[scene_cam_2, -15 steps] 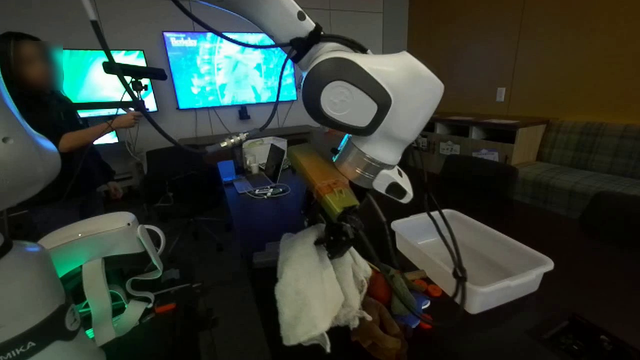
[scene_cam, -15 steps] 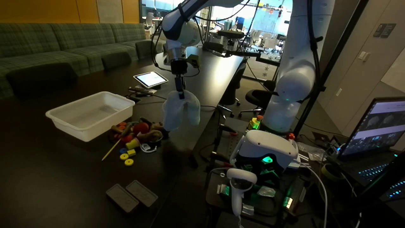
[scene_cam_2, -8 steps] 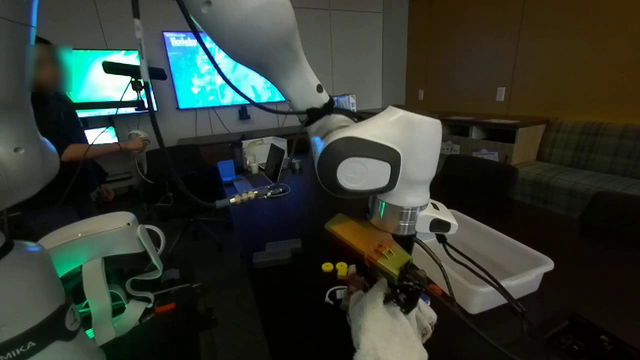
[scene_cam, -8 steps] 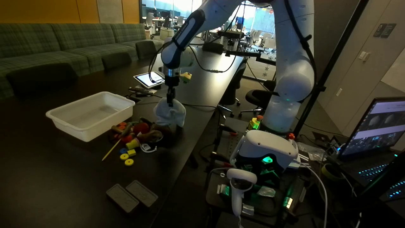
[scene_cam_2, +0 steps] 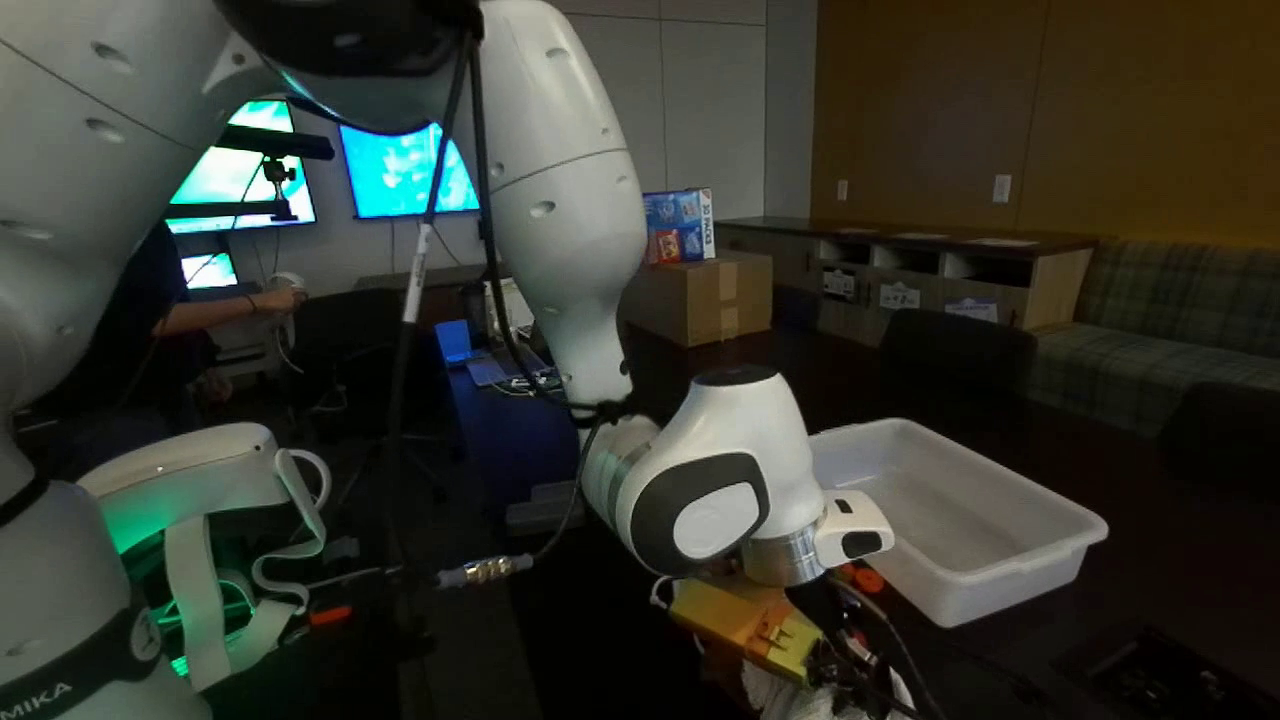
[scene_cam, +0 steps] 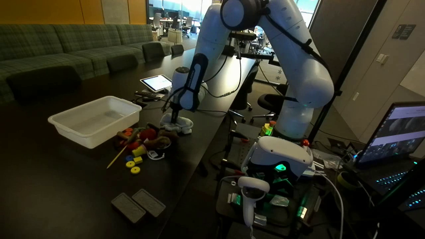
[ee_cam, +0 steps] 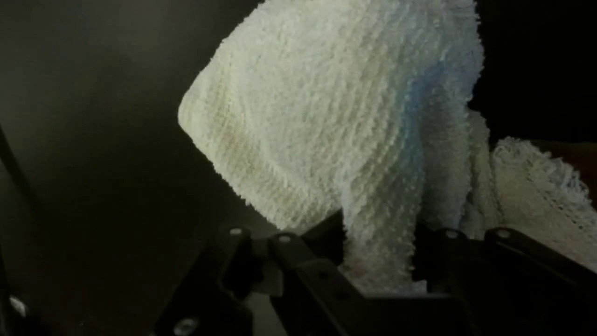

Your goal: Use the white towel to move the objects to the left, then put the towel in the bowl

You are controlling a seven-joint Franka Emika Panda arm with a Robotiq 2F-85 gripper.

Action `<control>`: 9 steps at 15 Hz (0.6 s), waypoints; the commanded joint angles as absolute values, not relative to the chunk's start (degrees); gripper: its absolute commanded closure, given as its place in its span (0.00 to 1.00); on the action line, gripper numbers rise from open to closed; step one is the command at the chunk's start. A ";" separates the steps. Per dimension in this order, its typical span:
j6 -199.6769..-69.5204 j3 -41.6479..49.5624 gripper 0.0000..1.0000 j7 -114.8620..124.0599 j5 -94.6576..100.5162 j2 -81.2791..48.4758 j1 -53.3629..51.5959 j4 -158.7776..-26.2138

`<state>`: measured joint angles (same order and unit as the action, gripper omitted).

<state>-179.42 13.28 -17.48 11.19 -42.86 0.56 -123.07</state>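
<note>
The jaws pinch a fold of the white towel [ee_cam: 322,93], whose rough weave only the wrist view shows closely. In an exterior view, the towel is bunched low at the dark bench [scene_cam: 76,192], beside heaped toys [scene_cam: 154,142] — whether they touch is unclear — and a lit tablet [scene_cam: 156,82] shows beyond. The tub [scene_cam: 114,130], in both exterior views, stands on the toys' other side. In an exterior view where the arm [scene_cam_2: 745,425] mostly hides towel and toys, a cardboard box [scene_cam_2: 700,305] shows behind.
</note>
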 commanded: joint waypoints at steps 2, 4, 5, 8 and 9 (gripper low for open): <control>-182.52 25.05 0.85 -5.15 8.70 -48.93 -17.91 -123.53; -179.80 26.64 0.85 -0.97 6.99 -49.36 -24.11 -124.35; -178.17 27.21 0.85 1.31 6.17 -49.46 -27.33 -124.88; -170.32 25.77 0.85 7.32 5.41 -46.74 -33.28 -125.32; -167.90 24.86 0.85 10.15 5.20 -46.93 -34.75 -124.10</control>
